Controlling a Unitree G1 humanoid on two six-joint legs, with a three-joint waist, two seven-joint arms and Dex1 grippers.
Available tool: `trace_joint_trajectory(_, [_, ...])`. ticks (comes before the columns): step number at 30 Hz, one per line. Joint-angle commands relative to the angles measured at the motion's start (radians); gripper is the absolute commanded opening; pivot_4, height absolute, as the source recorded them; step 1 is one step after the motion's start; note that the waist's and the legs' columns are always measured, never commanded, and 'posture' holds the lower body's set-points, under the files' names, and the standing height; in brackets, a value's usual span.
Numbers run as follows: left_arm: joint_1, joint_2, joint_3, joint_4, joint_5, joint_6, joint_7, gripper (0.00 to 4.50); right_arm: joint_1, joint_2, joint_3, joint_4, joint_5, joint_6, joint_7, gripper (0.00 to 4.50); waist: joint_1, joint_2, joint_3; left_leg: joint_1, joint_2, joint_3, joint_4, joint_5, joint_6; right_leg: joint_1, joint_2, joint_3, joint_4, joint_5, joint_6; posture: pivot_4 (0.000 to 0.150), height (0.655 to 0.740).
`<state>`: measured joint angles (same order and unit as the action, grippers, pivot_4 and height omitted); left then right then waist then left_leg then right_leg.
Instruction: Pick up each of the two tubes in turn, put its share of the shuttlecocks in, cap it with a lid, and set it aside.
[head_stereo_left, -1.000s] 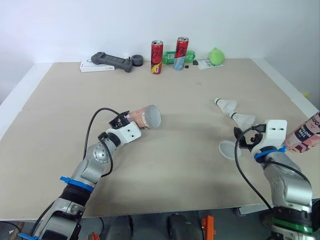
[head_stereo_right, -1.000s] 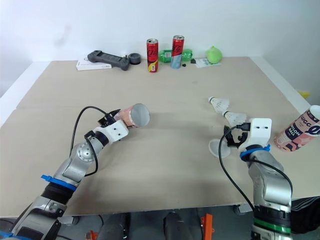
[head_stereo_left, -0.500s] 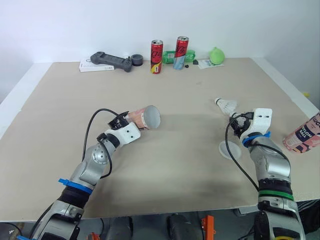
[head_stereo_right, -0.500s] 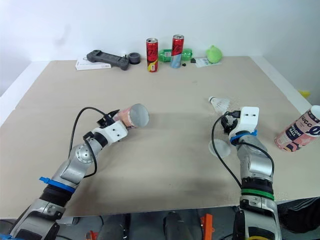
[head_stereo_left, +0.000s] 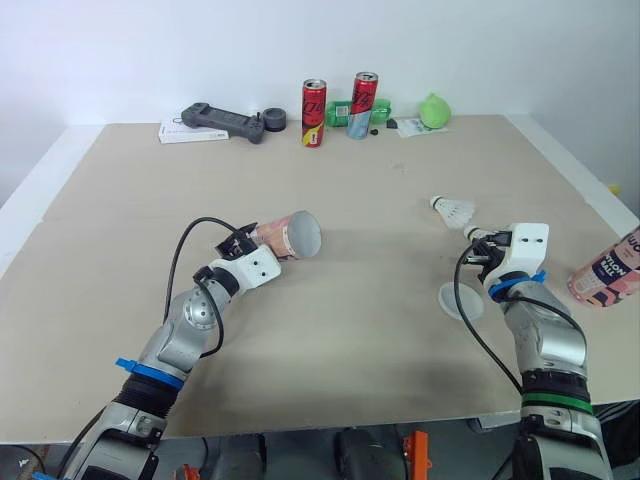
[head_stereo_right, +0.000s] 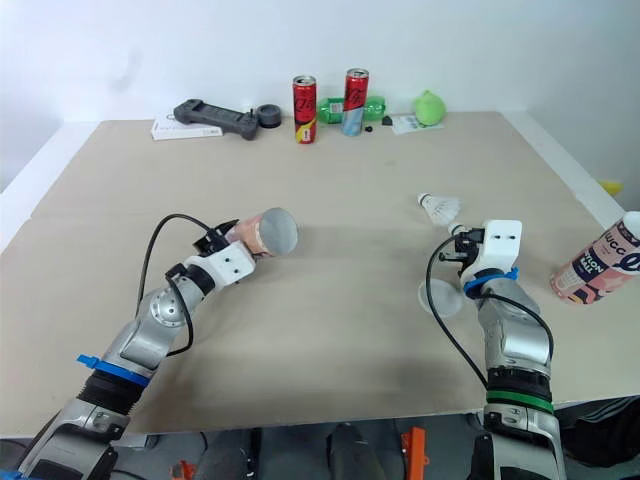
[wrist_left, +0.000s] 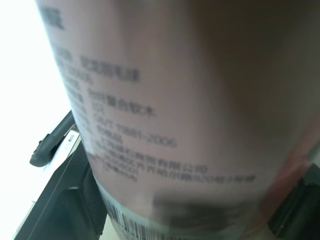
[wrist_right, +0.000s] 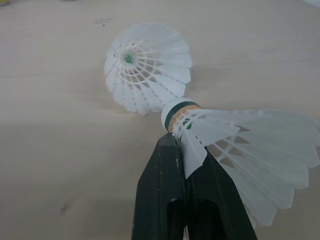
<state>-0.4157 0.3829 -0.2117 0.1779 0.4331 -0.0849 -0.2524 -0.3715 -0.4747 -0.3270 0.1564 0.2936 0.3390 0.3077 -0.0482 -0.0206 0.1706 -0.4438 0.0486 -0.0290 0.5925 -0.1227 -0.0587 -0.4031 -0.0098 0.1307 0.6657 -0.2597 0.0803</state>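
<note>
Drawing back slightly since half a second ago, the right gripper (wrist_right: 175, 145) is now carrying a shuttlecock (wrist_right: 235, 150). Its jaws are clenching the feather skirt, and the cork is pointing away from the wrist toward the second shuttlecock (head_stereo_left: 455, 210), which is lying on the worktop (head_stereo_left: 380, 200). The left gripper (head_stereo_left: 250, 240) is grasping the pink tube (head_stereo_left: 290, 234) left of centre, its long axis lying nearly level and its open mouth facing the robot's right.

Both eye views look forward and down over the table (head_stereo_left: 400, 200), near edge to far edge (cans (head_stereo_left: 314, 114) there), sharing the whole top. The left wrist view sits hard against the tube (wrist_left: 165, 110); the right wrist view looks low and close past one shuttlecock (wrist_right: 240, 145) to another (wrist_right: 147, 65)
</note>
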Motion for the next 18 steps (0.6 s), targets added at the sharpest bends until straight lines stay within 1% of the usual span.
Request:
trace_joint_trajectory(1, [0.001,0.009,-0.009,-0.004,-0.001,-0.003,-0.014,3.5,0.033,-0.051,-0.042,-0.249,0.125,0.054,0.099,0.06,0.0,0.0,0.0,0.0,0.0,0.0,0.0,0.0,0.0,0.0,0.0,0.0,0.0,0.0,0.0,0.15,0.74])
trace_joint_trajectory(3, [-0.001,0.01,-0.009,-0.001,-0.002,-0.003,-0.015,3.5,0.052,-0.066,-0.024,-0.398,0.248,0.133,0.175,0.06,-0.001,0.0,0.0,0.0,0.0,0.0,0.0,0.0,0.0,0.0,0.0,0.0,0.0,0.0,0.0,0.15,0.74])
trace_joint_trajectory(5, [-0.004,0.013,-0.011,0.008,-0.002,-0.006,-0.017,3.5,0.047,-0.083,0.073,-0.547,0.336,0.234,0.236,0.06,-0.005,0.001,0.0,0.0,0.0,0.0,0.0,0.0,0.0,-0.001,0.0,0.0,0.0,0.0,0.0,0.15,0.74])
trace_joint_trajectory(6, [-0.006,0.013,-0.013,0.012,-0.003,-0.007,-0.018,3.5,0.031,-0.083,0.128,-0.592,0.346,0.266,0.248,0.06,-0.007,0.001,0.0,0.0,0.001,0.0,0.0,0.0,0.0,-0.001,0.0,0.0,0.0,-0.001,-0.002,0.15,0.74])
trace_joint_trajectory(8, [-0.009,0.014,-0.015,0.017,-0.003,-0.009,-0.018,3.5,0.001,-0.08,0.202,-0.631,0.338,0.299,0.249,0.06,-0.009,0.0,0.0,0.001,0.002,-0.001,0.0,0.0,0.0,0.0,0.001,0.0,0.0,-0.002,-0.006,0.15,0.74])
trace_joint_trajectory(11, [-0.015,0.013,-0.017,0.021,-0.004,-0.007,-0.016,3.5,-0.058,-0.046,0.324,-0.644,0.295,0.31,0.24,0.06,-0.004,-0.001,0.0,0.001,0.001,-0.001,0.001,0.0,0.0,0.0,0.001,-0.001,0.0,-0.002,-0.006,0.15,0.74])
trace_joint_trajectory(15, [-0.014,0.012,-0.015,0.015,-0.003,0.0,-0.012,3.5,-0.117,-0.006,0.486,-0.58,0.168,0.267,0.243,0.06,0.0,-0.001,0.0,0.0,0.001,0.0,0.002,0.0,0.0,-0.001,0.0,0.0,0.0,-0.001,-0.005,0.15,0.74])
trace_joint_trajectory(18, [-0.004,0.01,-0.015,0.0,-0.001,0.007,-0.011,3.5,-0.148,0.024,0.558,-0.525,0.097,0.234,0.247,0.06,0.0,-0.001,0.0,0.0,0.001,0.0,0.002,0.0,0.0,-0.001,0.0,-0.001,0.0,-0.002,-0.006,0.15,0.74])
